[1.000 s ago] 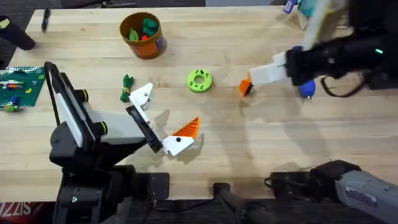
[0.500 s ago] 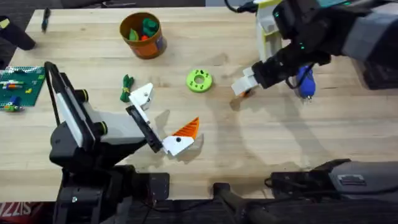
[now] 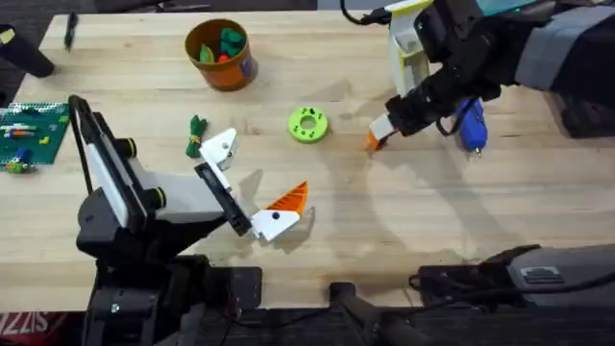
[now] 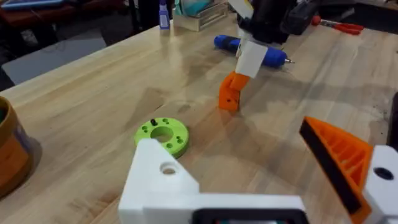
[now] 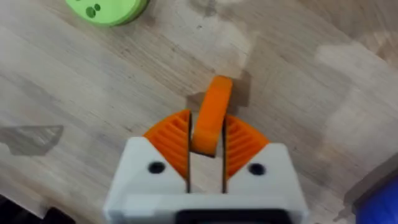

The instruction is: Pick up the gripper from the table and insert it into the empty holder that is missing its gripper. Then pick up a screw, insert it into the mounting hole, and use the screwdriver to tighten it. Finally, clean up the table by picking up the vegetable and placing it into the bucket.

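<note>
Right arm swung round and dropped; its jaws (image 5: 207, 144) now pinch the gripper (image 5: 211, 115) at 2 o'clock on the surface (image 3: 413, 221). Left jaws (image 3: 248, 185) open, one holder (image 3: 220, 147) bare. Lift next.

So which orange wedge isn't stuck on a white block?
The gripper, pinched between the right gripper's pads by the screwdriver. The left gripper's wedge is fixed on.
</note>
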